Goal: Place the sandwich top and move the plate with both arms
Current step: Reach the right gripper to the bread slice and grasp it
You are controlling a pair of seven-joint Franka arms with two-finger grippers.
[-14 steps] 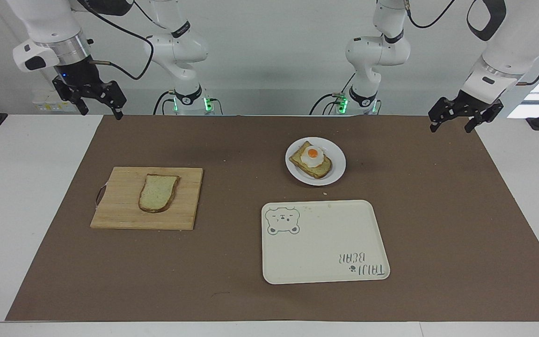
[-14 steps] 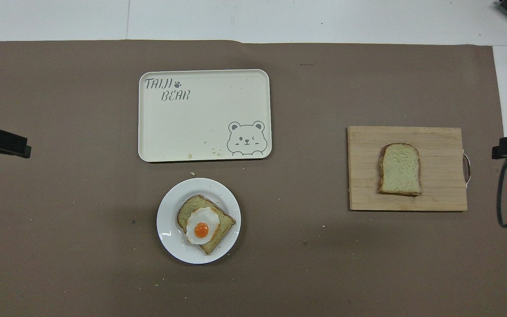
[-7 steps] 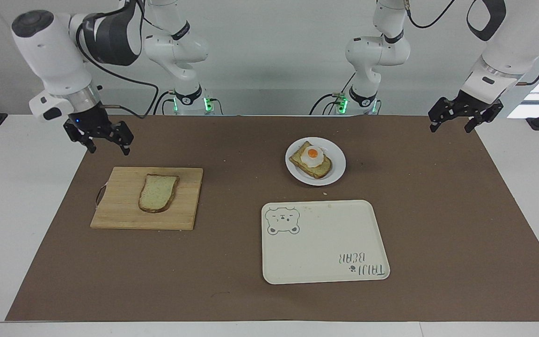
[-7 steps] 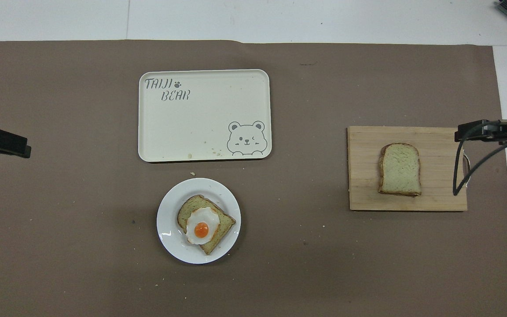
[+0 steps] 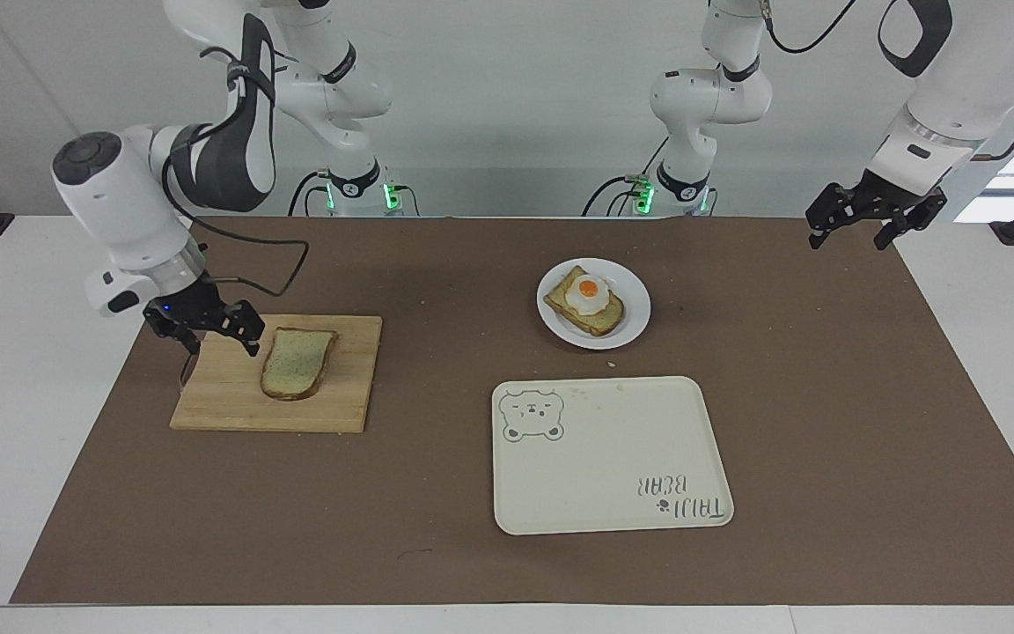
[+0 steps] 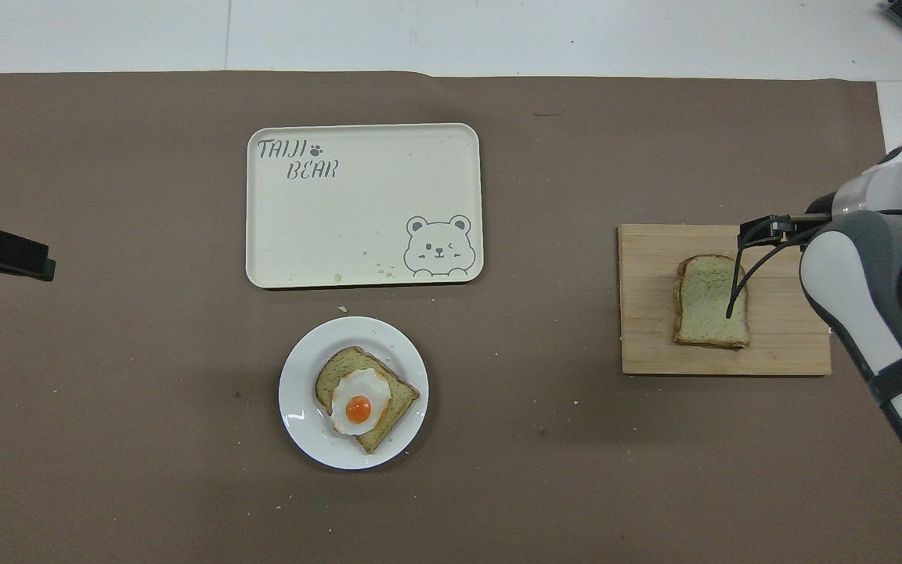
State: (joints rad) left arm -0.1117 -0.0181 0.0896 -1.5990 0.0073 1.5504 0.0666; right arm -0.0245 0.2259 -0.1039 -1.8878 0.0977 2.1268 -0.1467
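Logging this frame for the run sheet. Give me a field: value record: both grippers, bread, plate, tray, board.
right gripper: open, over the board's end toward the right arm's side, beside the bread, not touching it
left gripper: open, waiting over the mat's edge at the left arm's end
bread: flat on the board, bare
board: on the mat, right arm's end
plate: holds toast with a fried egg, nearer the robots than the tray
tray: nothing on it but crumbs
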